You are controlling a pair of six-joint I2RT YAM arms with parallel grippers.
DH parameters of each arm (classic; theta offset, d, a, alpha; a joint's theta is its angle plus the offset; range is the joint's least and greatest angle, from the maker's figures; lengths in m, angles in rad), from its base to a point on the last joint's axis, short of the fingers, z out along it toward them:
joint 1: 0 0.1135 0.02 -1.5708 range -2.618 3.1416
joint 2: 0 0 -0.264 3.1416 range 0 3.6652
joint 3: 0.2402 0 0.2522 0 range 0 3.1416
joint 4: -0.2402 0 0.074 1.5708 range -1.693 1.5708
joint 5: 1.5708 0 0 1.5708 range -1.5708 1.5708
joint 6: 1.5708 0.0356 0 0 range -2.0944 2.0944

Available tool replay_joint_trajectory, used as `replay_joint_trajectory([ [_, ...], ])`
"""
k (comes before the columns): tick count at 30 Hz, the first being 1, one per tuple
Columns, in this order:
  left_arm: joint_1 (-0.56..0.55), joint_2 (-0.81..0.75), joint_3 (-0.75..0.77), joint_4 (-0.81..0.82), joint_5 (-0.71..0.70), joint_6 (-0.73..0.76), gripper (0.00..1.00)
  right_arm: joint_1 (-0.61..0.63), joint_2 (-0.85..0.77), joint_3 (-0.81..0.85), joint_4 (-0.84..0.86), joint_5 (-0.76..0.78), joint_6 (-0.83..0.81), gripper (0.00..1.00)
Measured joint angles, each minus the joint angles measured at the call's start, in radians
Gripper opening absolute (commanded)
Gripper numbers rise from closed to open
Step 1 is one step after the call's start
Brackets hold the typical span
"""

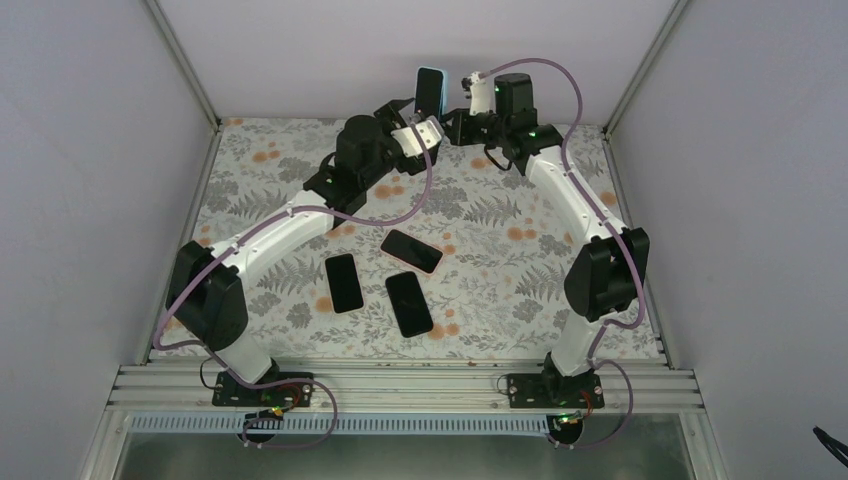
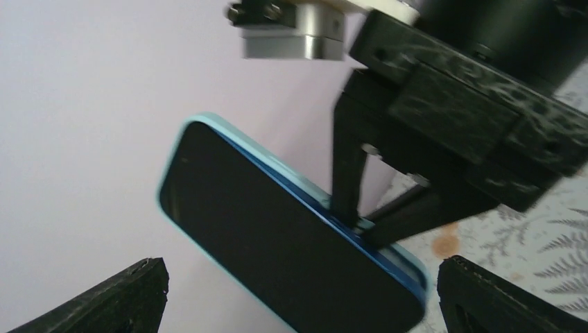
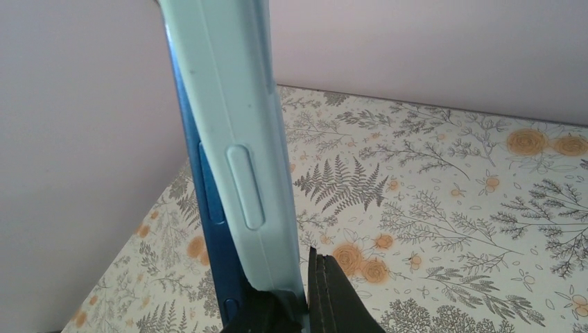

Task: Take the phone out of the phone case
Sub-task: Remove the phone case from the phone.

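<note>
A dark blue phone with a black screen (image 2: pixel 277 243) sits in a light blue case (image 3: pixel 243 125), held upright above the far edge of the table (image 1: pixel 430 92). My right gripper (image 3: pixel 307 281) is shut on the case's long side edge; its fingers (image 2: pixel 347 180) pinch the rim in the left wrist view. In the right wrist view the phone's blue side (image 3: pixel 208 208) shows beside the case wall. My left gripper (image 2: pixel 301 270) is open, its fingertips (image 2: pixel 142 277) wide apart on either side of the phone, not touching it.
Three bare black phones lie on the floral table: one at the left (image 1: pixel 344 282), one in the middle (image 1: pixel 409 303), one behind them (image 1: pixel 411 250). White enclosure walls (image 1: pixel 300 50) stand close behind the held phone. The two grippers are close together at the back.
</note>
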State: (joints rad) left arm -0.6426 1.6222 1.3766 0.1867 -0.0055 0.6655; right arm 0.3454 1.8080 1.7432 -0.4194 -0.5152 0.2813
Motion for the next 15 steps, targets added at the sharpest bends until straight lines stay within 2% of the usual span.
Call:
replay_joint_trajectory([
  [15, 0.0, 0.055, 0.025, -0.047, 0.035, -0.005, 0.93, 0.01, 0.0, 0.0, 0.0, 0.015, 0.002, 0.03],
])
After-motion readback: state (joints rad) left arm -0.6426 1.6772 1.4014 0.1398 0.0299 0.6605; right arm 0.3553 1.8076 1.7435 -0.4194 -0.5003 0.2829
